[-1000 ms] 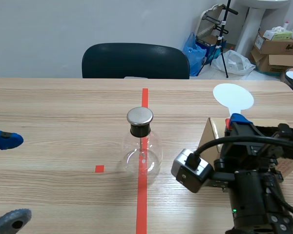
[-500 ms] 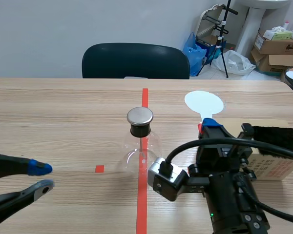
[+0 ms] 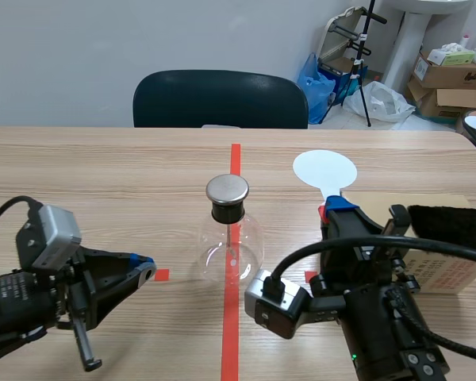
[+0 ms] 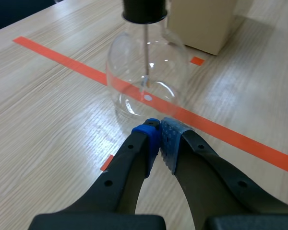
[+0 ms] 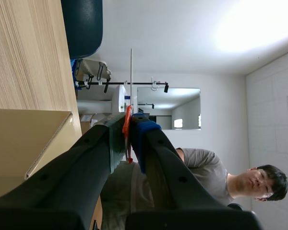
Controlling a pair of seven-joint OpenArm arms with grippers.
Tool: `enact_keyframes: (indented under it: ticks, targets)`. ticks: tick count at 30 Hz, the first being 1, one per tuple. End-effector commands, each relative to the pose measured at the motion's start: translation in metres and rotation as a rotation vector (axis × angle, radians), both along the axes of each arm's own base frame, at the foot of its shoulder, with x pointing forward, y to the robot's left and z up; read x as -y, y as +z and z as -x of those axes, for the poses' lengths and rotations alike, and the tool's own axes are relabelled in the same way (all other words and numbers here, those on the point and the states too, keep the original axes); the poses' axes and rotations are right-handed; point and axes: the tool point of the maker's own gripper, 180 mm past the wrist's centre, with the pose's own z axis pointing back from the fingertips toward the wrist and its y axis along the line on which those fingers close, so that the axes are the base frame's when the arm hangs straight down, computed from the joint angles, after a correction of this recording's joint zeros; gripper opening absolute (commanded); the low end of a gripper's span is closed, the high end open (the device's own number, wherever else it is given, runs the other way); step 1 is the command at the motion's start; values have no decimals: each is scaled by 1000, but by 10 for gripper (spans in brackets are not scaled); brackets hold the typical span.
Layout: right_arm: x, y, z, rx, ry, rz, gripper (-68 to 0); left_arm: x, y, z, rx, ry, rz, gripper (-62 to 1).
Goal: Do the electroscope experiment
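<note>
The electroscope, a round clear glass flask [image 3: 231, 248] with a black stopper and flat metal cap [image 3: 227, 189], stands on the red tape line at the table's middle. In the left wrist view the flask [image 4: 146, 76] is just ahead of my left gripper [image 4: 161, 135], whose blue pads meet with nothing between them. That gripper [image 3: 145, 267] hovers low to the flask's left. My right gripper [image 3: 338, 208] is shut on the red handle of a white round paddle [image 3: 324, 171], held up to the right of the flask. In the right wrist view the paddle [image 5: 131, 81] shows edge-on above the gripper [image 5: 129, 120].
A cardboard box [image 3: 440, 266] with a black furry pad [image 3: 452, 218] on top sits at the right, behind my right arm. A dark chair [image 3: 220, 98] stands at the far table edge. A person [image 5: 221, 179] shows in the right wrist view.
My left gripper has shut and come in from the left edge toward the flask. The right arm carried the paddle leftward, nearer the flask.
</note>
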Motion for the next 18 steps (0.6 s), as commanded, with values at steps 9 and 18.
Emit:
enact_keyframes:
  ticks: [9, 18]
  targets:
    - [-9, 11, -4, 42, 62, 4, -667, 10, -4, -29, 39, 37, 30, -577]
    - [-14, 17, -8, 60, 58, -12, -667, 14, -3, -29, 41, 32, 39, -577]
